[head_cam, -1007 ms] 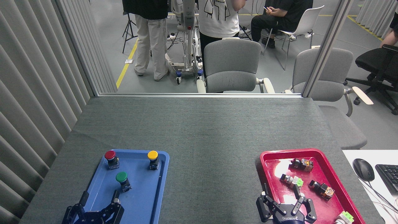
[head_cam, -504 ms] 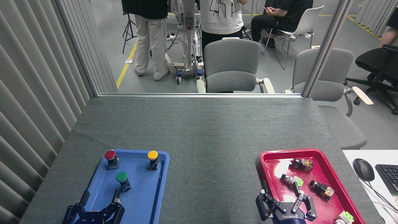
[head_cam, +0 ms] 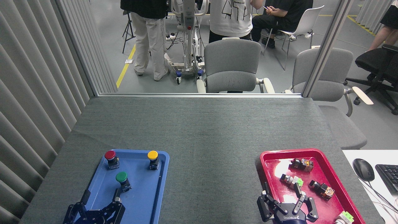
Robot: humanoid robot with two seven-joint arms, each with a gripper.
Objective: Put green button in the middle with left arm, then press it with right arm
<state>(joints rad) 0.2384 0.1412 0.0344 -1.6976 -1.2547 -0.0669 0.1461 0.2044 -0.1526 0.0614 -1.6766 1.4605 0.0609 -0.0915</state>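
Two grippers sit at the near edge. The left gripper (head_cam: 100,199) has its fingers wide open and holds nothing, just before the green button (head_cam: 122,179). The right gripper (head_cam: 282,193) is wide open and empty too, over the red tray (head_cam: 266,155). The green button stands upright in the blue tray (head_cam: 155,199). Farther back stand a red button (head_cam: 110,157) and a yellow button (head_cam: 152,157). The middle (head_cam: 214,161) of the counter is bare grey cloth.
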